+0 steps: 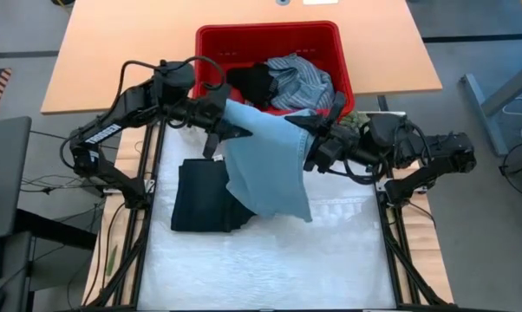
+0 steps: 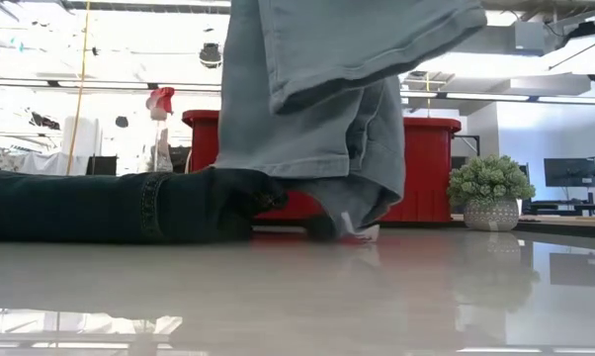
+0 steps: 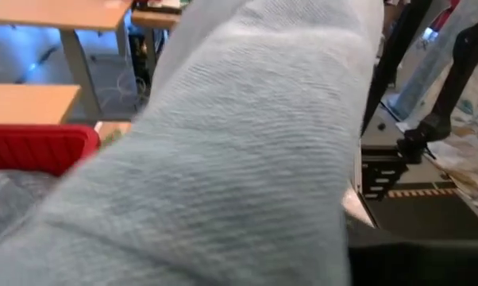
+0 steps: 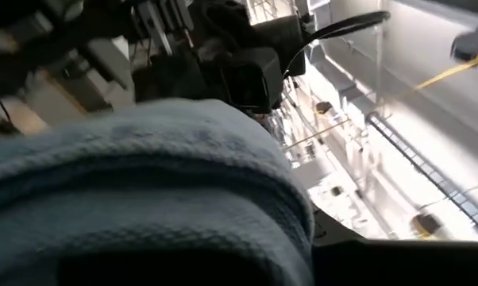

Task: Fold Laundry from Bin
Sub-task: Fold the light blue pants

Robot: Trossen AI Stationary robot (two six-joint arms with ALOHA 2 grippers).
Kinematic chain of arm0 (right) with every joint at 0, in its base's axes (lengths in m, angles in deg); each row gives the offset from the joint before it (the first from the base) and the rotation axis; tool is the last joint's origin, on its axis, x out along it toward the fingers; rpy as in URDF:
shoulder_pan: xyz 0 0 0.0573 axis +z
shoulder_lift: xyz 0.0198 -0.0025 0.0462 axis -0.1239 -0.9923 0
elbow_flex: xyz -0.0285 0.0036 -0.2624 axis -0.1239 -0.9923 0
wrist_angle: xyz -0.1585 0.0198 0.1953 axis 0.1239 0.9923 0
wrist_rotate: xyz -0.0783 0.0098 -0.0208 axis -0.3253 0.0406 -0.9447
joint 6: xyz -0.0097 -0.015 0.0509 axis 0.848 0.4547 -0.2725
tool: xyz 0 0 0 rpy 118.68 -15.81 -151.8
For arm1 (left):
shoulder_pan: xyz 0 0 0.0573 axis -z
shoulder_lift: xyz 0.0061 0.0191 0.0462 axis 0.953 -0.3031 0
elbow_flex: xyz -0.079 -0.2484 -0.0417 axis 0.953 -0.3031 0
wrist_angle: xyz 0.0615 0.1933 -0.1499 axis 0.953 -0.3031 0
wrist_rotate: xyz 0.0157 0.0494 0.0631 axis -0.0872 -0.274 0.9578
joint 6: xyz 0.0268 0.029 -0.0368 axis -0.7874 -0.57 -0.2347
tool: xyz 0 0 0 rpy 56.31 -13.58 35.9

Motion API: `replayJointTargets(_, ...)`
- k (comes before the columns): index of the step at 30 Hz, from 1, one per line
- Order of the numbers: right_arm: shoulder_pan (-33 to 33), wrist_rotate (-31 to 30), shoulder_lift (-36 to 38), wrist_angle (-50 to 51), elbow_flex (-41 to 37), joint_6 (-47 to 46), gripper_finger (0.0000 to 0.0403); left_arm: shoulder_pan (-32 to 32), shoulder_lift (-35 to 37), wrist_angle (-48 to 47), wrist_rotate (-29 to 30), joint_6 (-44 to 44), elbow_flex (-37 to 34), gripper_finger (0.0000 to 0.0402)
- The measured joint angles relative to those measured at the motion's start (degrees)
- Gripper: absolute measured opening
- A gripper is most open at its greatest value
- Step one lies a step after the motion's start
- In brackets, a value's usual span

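Observation:
Light blue denim jeans (image 1: 270, 169) hang between my two grippers over the table's far middle; they also hang in the upper middle of the low view (image 2: 317, 109). My left gripper (image 1: 229, 124) holds their left top and my right gripper (image 1: 311, 139) their right top. A dark navy piece (image 1: 205, 198) lies flat on the table, left of and partly under the jeans. The red bin (image 1: 330, 39) stands behind, with the blue-white striped shirt (image 1: 303, 80) and a black piece (image 1: 252, 82) inside. My left gripper holds the jeans by their upper left edge (image 1: 239, 115), coming level from the table's left. The cloth (image 3: 247, 159) drapes over the fingers and hides the contact. My right gripper holds the upper right edge (image 1: 297, 128), coming level from the right, its fingers under cloth (image 4: 144, 199). The jeans hang slack, and their lower end (image 2: 352, 220) reaches the table.
A spray bottle with a red trigger (image 2: 161, 117) and a small green fuzzy ball in a pot (image 2: 490, 188) stand beside the bin. White table surface (image 1: 270, 269) lies between the garments and the near edge. Black frame rails (image 1: 391, 234) run along both sides.

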State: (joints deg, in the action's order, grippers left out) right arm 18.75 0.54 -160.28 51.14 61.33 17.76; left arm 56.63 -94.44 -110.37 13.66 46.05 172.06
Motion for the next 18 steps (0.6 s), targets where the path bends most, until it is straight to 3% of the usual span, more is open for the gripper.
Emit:
replayJointTargets(2,-0.2,0.0,0.0,0.6,0.0,-5.6,0.0033,0.0,0.0,1.0,0.1,-0.5,0.0,0.0018)
replayJointTargets(6,-0.9,0.1,1.4,7.1,0.0,-20.2,0.0062,0.0,0.1,1.3,1.3,-1.6,0.0,0.0005)
replayJointTargets(11,-3.1,1.2,6.2,22.8,0.1,-43.5,0.0101,-0.3,1.5,1.7,4.1,-2.0,-0.1,0.0002)
replayJointTargets(15,-7.1,10.8,10.0,36.4,2.0,-62.0,0.0134,-0.7,2.8,2.4,5.3,-2.0,0.0,0.0002)
replayJointTargets(18,-9.5,16.9,11.4,44.7,3.7,-69.3,0.0160,-0.7,2.6,1.5,5.9,-2.0,0.0,0.0001)
